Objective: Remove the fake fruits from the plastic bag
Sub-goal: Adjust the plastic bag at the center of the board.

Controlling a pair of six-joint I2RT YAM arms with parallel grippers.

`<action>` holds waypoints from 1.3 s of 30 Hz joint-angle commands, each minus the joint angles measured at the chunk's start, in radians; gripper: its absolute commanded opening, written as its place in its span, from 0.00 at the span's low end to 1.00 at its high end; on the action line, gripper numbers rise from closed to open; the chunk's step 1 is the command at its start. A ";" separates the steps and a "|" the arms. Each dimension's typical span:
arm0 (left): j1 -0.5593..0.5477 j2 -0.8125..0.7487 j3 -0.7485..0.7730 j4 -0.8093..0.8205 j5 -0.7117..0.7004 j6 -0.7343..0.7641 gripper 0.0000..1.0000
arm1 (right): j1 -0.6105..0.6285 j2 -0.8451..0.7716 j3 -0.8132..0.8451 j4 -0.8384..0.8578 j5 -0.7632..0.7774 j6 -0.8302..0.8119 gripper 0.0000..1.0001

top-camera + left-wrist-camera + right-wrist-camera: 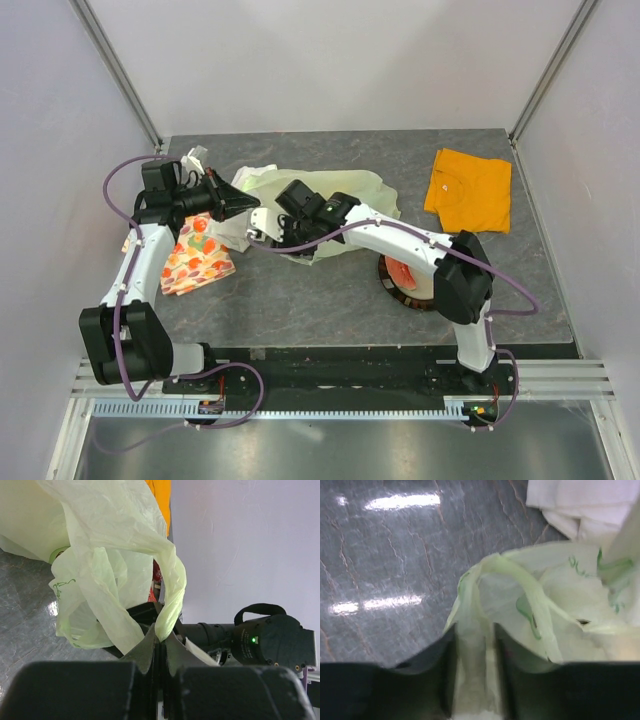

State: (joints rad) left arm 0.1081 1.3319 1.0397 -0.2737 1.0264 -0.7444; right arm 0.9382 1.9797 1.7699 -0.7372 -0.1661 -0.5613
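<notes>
Grey table (pixel 300 300): left gripper (pixel 160 641) clamps plastic bag (pixel 115 545); right gripper (pixel 474 647) straddles bag loop, grip unclear

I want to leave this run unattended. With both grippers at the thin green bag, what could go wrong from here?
1. The left gripper pinches only a thin loop of the plastic bag; a hard pull could tear the film or let it slip.
2. The right gripper has just a narrow handle strip between its fingers, and no fruit shows at the opening, so lifting may only bunch up film.
</notes>
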 commanded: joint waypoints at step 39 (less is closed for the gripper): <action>-0.054 -0.063 -0.030 0.159 0.224 -0.084 0.02 | -0.236 -0.142 0.158 -0.163 -0.144 0.222 0.38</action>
State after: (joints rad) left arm 0.0528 1.3079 0.9817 -0.1814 1.1595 -0.7933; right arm 0.6941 1.7851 1.9747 -0.8673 -0.3355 -0.3130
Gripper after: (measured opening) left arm 0.034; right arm 0.427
